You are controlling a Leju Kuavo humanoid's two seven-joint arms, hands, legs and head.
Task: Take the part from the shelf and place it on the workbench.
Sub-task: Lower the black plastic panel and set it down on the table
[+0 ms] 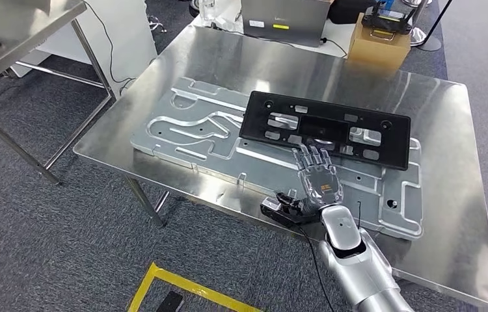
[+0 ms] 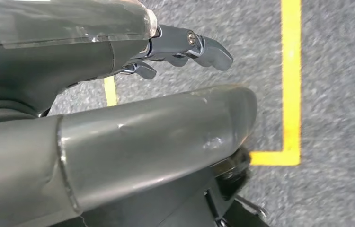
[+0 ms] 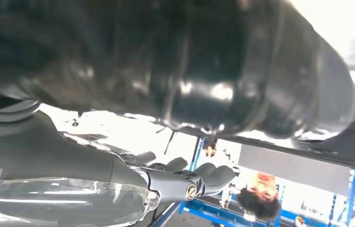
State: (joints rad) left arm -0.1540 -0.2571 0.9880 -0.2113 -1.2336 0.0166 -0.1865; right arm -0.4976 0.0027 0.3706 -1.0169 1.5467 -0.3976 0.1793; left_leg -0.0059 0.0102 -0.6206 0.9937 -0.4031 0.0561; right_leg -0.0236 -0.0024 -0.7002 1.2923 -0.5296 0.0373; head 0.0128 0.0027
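Black part [image 1: 325, 130] laid on the workbench [image 1: 462, 214], centre of the frame.
The right hand [image 1: 318, 177] is spread flat just below it, nothing held; the left hand [image 2: 185, 47] is open, empty.

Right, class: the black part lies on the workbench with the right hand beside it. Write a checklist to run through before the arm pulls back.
1. black part lies flat on the grey plate: ok.
2. Plate fully on the workbench: ok.
3. right hand holds nothing, fingers spread: ok.
4. Fingertips clear of the part's near edge: cannot tell.
5. left hand hangs over the floor, holding nothing: ok.
6. Cardboard box stands well away from the part: ok.
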